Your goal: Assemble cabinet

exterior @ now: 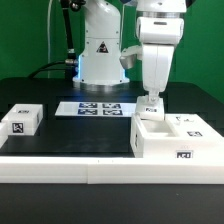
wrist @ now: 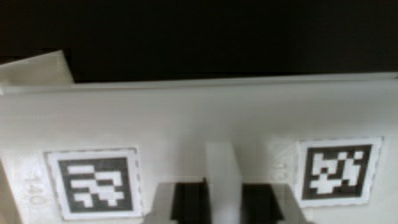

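Black table (exterior: 60, 150), green backdrop. Cabinet (exterior: 175, 140) stood at exterior view's right of marker board (exterior: 98, 108). Gripper (exterior: 150, 101) hung at cabinet's rear wall; fingers were nearly closed. Small white tagged block (exterior: 22, 120) lay at exterior view's left of marker board.

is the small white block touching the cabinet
No, the small white block sits at the exterior view's left, with bare black table between it and the cabinet on the right.
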Action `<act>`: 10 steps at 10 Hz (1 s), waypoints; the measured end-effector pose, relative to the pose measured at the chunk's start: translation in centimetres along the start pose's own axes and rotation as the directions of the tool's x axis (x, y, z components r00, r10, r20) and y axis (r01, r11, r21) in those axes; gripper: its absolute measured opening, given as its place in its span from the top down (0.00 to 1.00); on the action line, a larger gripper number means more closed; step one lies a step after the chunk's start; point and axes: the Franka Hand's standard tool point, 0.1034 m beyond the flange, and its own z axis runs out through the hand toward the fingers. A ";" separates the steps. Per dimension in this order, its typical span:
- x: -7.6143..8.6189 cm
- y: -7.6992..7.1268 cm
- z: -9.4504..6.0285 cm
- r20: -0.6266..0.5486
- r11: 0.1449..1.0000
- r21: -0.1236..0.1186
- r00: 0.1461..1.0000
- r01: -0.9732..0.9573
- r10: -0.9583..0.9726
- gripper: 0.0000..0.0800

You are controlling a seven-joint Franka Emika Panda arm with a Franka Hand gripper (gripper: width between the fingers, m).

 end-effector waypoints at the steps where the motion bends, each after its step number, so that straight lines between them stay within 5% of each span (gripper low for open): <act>1: 0.0 0.1 0.0 0.000 1.000 -0.001 1.000 0.019 -0.019 0.91; 10: -0.8 0.7 0.3 -0.002 0.993 0.004 0.993 0.119 -0.119 0.91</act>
